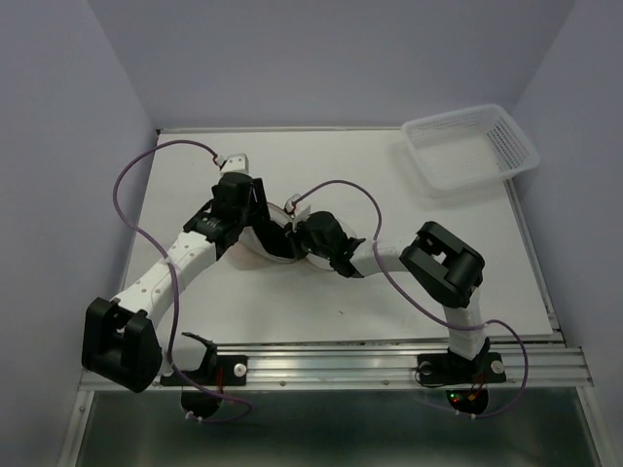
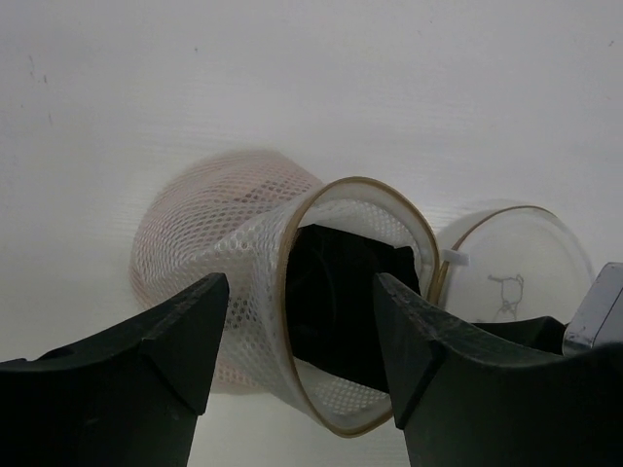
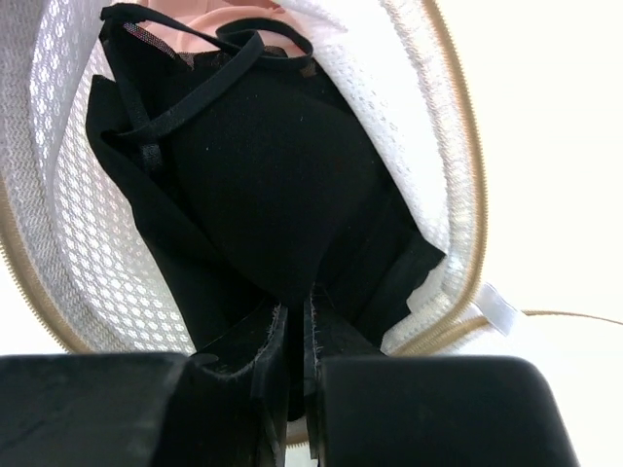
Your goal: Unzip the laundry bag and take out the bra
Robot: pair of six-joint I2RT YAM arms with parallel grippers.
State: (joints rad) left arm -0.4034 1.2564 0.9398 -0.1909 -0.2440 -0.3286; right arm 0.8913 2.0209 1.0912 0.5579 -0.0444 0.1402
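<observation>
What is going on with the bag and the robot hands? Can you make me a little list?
laundry bag: unzipped, with its round flap lying open beside it
bra: black, mostly inside the bag
right gripper: shut on the bra's fabric at the bag's mouth
left gripper: open, fingers apart, pointed at the bag's mouth
basket: white, at the far right corner of the table, apart from the bag
left to do: pull the bra out
</observation>
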